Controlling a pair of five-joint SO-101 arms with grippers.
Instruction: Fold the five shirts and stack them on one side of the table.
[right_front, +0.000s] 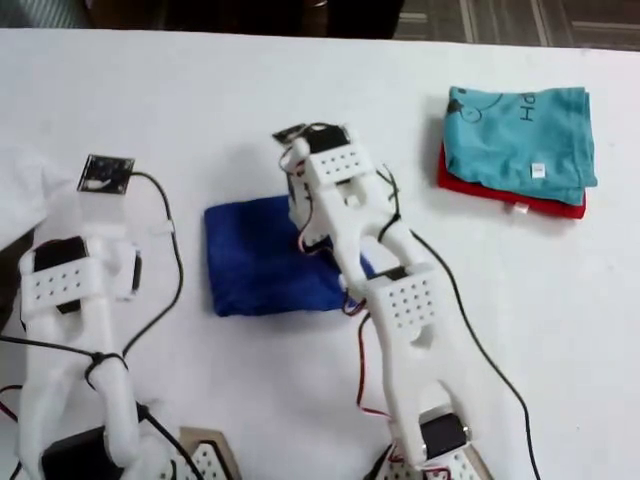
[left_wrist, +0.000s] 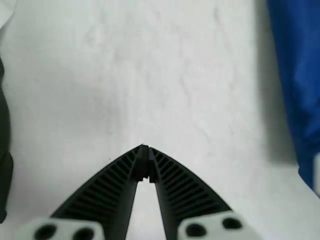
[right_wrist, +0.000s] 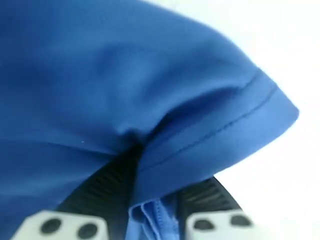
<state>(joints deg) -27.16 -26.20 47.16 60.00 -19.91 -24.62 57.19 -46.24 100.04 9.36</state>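
A folded blue shirt (right_front: 262, 258) lies in the middle of the white table (right_front: 200, 90). My right gripper (right_wrist: 142, 156) is shut on a hemmed edge of the blue shirt (right_wrist: 125, 85), with cloth bunched between its black fingers (right_wrist: 107, 187). In the high view the right arm (right_front: 345, 200) leans over the shirt's right side. A folded teal shirt (right_front: 520, 135) rests on a folded red shirt (right_front: 512, 203) at the far right. My left gripper (left_wrist: 144, 151) is shut on nothing just above bare table, and the blue shirt (left_wrist: 295, 75) lies off to its side.
A white cloth (right_front: 22, 188) lies at the table's left edge beside the left arm (right_front: 68, 280). Cables (right_front: 170, 250) trail from both arms near the front. Bare table stretches along the back and between the blue shirt and the stack.
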